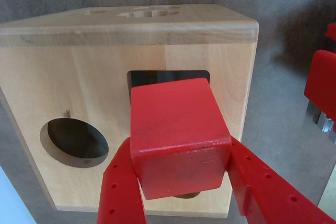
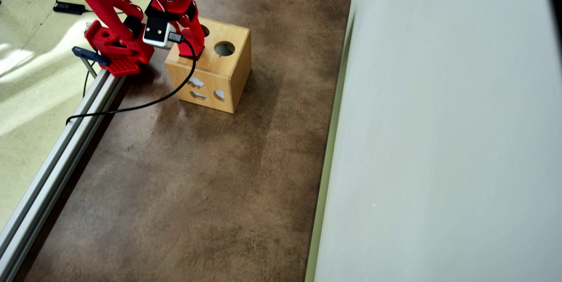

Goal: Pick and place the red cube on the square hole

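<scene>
gripper (image 1: 181,182) pinching the red cube (image 1: 178,135), held right over the square hole (image 1: 157,75) on the wooden box (image 2: 210,66) top, near the table's (image 2: 197,176) far left corner. round hole (image 1: 74,142) beside it. no readable writing.

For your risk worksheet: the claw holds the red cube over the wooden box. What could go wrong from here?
1. The red cube looks slightly turned and covers only part of the square hole, so it might catch on the rim.
2. Released now, it could land on the box top.
3. It might roll toward the round hole.
</scene>
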